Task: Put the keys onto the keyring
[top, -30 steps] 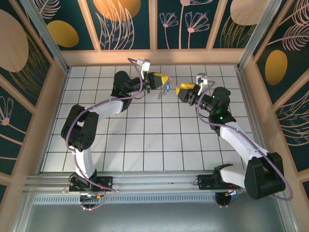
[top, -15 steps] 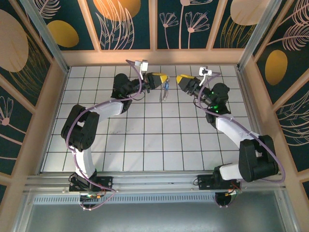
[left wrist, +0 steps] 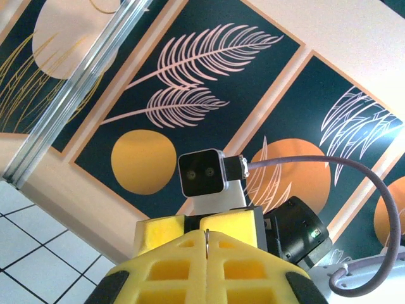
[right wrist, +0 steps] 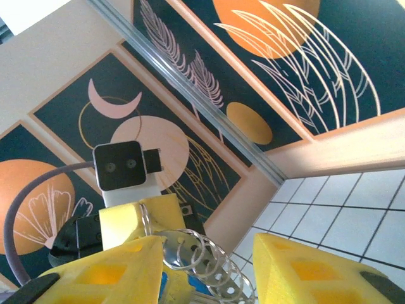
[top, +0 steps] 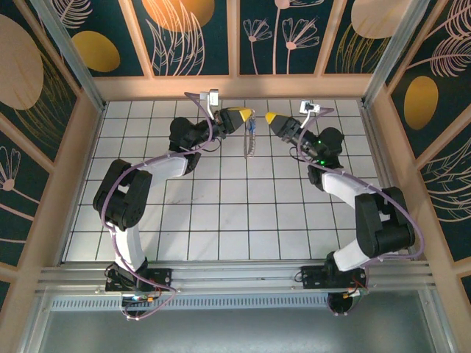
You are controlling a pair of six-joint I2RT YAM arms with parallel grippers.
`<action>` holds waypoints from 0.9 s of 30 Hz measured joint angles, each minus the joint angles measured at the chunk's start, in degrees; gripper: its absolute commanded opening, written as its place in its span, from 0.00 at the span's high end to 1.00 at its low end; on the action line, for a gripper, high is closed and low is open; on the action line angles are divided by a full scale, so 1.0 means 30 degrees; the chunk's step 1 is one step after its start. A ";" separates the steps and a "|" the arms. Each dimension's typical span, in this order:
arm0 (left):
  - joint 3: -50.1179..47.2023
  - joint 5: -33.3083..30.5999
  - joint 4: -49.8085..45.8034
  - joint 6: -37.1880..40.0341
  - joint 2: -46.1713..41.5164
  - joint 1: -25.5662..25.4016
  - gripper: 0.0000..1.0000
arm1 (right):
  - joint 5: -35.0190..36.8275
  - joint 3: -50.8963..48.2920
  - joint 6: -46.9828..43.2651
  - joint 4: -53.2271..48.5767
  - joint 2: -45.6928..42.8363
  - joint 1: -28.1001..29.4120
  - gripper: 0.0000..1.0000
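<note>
the keyring (top: 251,139) is held over the far middle of the desk (top: 221,213), pinched in the left tool (top: 246,115), with the keys (right wrist: 167,288) hanging on it. the right tool (top: 269,118) is partly open just to the right of it and is best pressed together only once a key is centred.

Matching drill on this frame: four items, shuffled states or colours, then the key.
1 left gripper
2 right gripper
3 keyring
4 keys

A open, fingers partly apart
B blue head
C shut on a thin metal loop
D pale loops, dangling

Pairs: 1-C, 2-A, 3-D, 4-B
</note>
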 measured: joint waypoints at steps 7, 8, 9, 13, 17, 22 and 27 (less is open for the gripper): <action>-0.0022 -0.0204 0.0109 -0.0240 0.0000 -0.0022 1.00 | -0.0015 0.0503 0.0058 0.0503 0.0146 0.0525 0.59; -0.0022 -0.0219 0.0117 -0.0240 0.0000 -0.0022 1.00 | -0.0015 0.0670 0.0066 0.0561 0.0255 0.0597 0.59; -0.0022 -0.0262 0.0109 -0.0240 0.0007 -0.0044 1.00 | -0.0015 0.0780 0.0080 0.0634 0.0335 0.0663 0.59; -0.0022 -0.0306 0.0117 -0.0248 0.0036 -0.0131 1.00 | -0.0015 0.1275 0.0124 0.0714 0.0809 0.0962 0.60; -0.0022 -0.0313 0.0117 -0.0240 0.0036 -0.0168 1.00 | -0.0073 0.1494 0.0131 0.0809 0.1231 0.1209 0.62; -0.0022 -0.0306 0.0124 -0.0240 0.0131 -0.0182 1.00 | -0.0073 0.1566 0.0262 0.0823 0.1472 0.1341 0.67; -0.0022 -0.0313 0.0131 -0.0240 0.0321 -0.0182 1.00 | -0.0146 0.1603 0.0408 0.0845 0.1617 0.1377 0.71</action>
